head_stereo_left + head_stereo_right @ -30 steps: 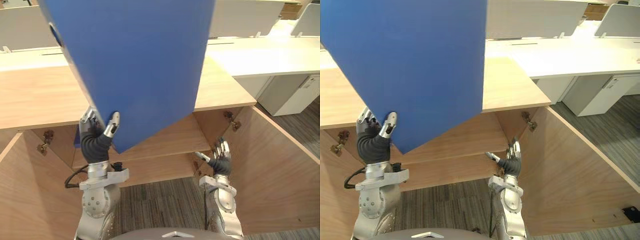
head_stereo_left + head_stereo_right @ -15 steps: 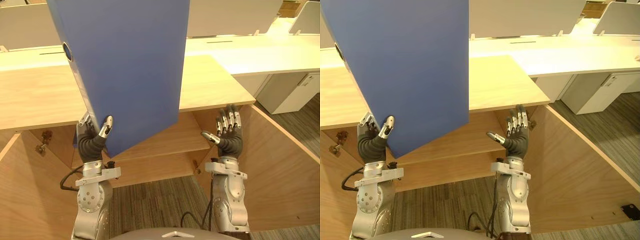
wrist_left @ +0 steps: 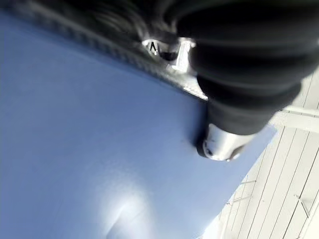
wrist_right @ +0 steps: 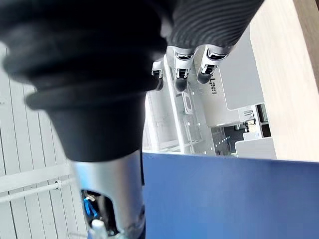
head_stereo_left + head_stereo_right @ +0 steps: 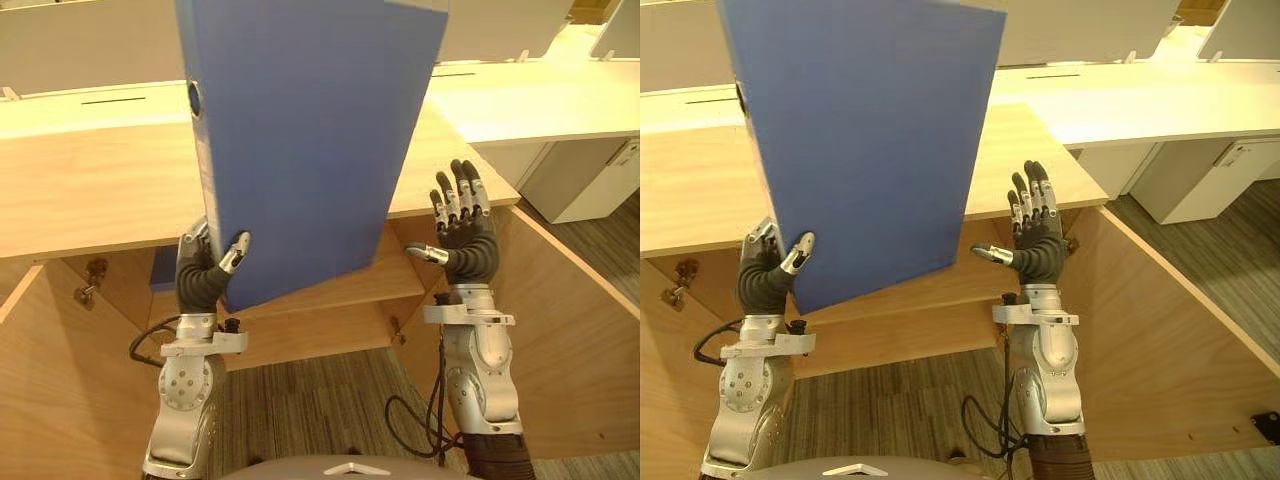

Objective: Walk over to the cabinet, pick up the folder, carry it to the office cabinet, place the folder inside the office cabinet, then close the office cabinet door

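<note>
Left hand (image 5: pixel 203 282) grips folder (image 5: pixel 300 150) by its lower corner; right hand (image 5: pixel 465 240), fingers released, should steady the free edge

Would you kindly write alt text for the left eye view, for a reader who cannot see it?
The left hand grips the lower corner of a large blue folder, held upright before an open wooden cabinet. The right hand is raised beside the folder, fingers straight.

Bright, even light falls from above. The white desk (image 5: pixel 540 100) glares, the folder (image 3: pixel 75 124) carries a soft sheen, and mild shade lies inside the cabinet (image 5: pixel 330 330).
</note>
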You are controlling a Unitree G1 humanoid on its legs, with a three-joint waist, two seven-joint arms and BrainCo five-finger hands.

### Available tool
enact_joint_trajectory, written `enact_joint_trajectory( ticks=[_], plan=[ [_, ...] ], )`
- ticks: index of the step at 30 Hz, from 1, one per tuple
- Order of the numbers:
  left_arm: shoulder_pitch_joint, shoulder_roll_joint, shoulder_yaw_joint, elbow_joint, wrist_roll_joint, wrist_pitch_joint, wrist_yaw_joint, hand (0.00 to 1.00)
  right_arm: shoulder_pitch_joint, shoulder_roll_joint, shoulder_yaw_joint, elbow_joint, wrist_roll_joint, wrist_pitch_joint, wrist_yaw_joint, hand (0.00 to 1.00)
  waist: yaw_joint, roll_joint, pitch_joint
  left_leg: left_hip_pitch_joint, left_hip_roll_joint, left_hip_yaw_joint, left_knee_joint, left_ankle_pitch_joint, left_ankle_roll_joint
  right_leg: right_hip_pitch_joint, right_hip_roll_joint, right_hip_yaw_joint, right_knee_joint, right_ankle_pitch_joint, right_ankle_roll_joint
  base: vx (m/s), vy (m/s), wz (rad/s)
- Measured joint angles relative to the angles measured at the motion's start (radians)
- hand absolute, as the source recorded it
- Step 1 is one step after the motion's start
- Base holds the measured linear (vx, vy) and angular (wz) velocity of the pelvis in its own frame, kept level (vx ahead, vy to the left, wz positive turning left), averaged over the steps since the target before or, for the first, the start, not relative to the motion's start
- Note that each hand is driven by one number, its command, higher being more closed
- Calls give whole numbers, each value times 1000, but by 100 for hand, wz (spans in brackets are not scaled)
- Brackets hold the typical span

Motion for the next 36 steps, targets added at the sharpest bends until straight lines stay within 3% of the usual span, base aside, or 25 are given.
enact_joint_trajectory(
  ticks=[17,18,26,33,34,36],
  plan=[
    [-48,28,-72,23,-87,0,-106,100,-153,-106,79,204,72,48,82,0,16,-1,0,-11,-4,-22,-5,8,6,0,-4,-21,3,1,0,-9,-4,3],
    [-50,30,-76,23,-95,0,-106,100,-162,-131,93,208,79,51,84,100,18,-1,0,-10,-5,-23,-6,9,7,0,-5,-22,3,1,0,-46,-19,4],
    [-51,62,-83,57,-126,-7,-106,100,-244,-316,197,280,142,88,170,100,25,-4,0,-23,-7,-38,-6,22,9,-4,-8,-37,5,3,1,-29,-14,6],
    [-51,84,-88,57,-122,-30,-96,100,-263,-342,219,279,179,97,190,100,29,-8,-2,-36,-7,-38,-6,30,9,-18,-8,-36,5,11,-1,-40,-12,0],
    [-51,84,-86,57,-122,-31,-90,0,-261,-325,216,271,177,97,189,100,29,-8,-2,-37,-7,-37,-6,31,9,-24,-8,-35,4,12,-1,-47,-4,-2],
    [-51,85,-86,57,-119,-31,-85,0,-260,-292,196,265,170,97,190,100,29,-9,-2,-41,-7,-36,-6,32,8,-29,-8,-33,4,12,-1,-41,-4,-2]
  ],
)
